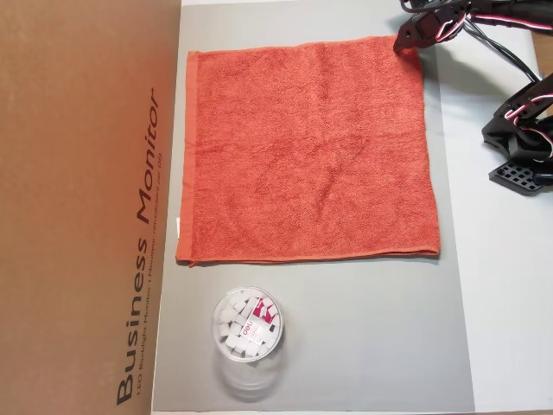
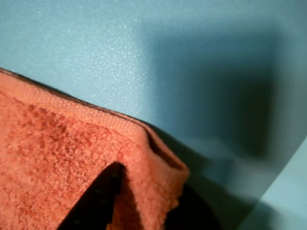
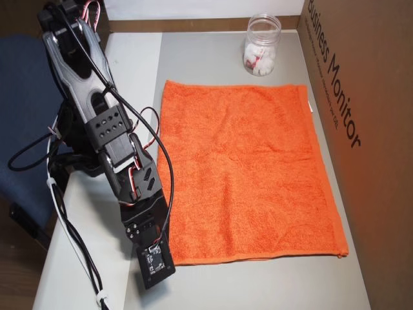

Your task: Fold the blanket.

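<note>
Blanket [image 1: 311,147] flat on grey mat, centre of overhead view | gripper [image 1: 413,36] at its upper-right corner, jaws pinching the lifted hem in wrist view | advice: raise corner clear, then sweep diagonally, avoiding cup [image 1: 248,327].

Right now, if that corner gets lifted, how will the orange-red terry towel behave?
The orange-red terry towel likely drapes limply: in the wrist view its pinched corner already buckles around the tool. The looped pile probably grips rather than slips. It lies flat, so it should trail along the grey mat.
</note>
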Controlling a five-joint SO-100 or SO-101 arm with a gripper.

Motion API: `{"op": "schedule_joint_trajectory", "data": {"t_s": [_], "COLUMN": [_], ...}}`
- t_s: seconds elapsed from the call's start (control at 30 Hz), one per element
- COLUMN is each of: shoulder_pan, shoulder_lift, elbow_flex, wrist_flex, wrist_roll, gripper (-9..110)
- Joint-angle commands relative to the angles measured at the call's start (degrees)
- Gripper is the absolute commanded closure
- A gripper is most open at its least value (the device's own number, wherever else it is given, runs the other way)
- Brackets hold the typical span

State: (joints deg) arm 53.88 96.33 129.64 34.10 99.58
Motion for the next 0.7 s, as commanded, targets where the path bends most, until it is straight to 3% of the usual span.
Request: {"op": "schedule_joint_trajectory", "data": {"t_s": [0.0, 0.33, 0.67], "shoulder_pan": [-0.44, -0.35, -5.10], "shoulder_lift": [0.70, 5.71, 21.36], "elbow_flex": [0.18, 0.18, -0.79], "wrist_flex": [0.09, 1.41, 11.34], "wrist_roll": [0.18, 0.09, 0.97], "gripper": [101, 102, 102]}}
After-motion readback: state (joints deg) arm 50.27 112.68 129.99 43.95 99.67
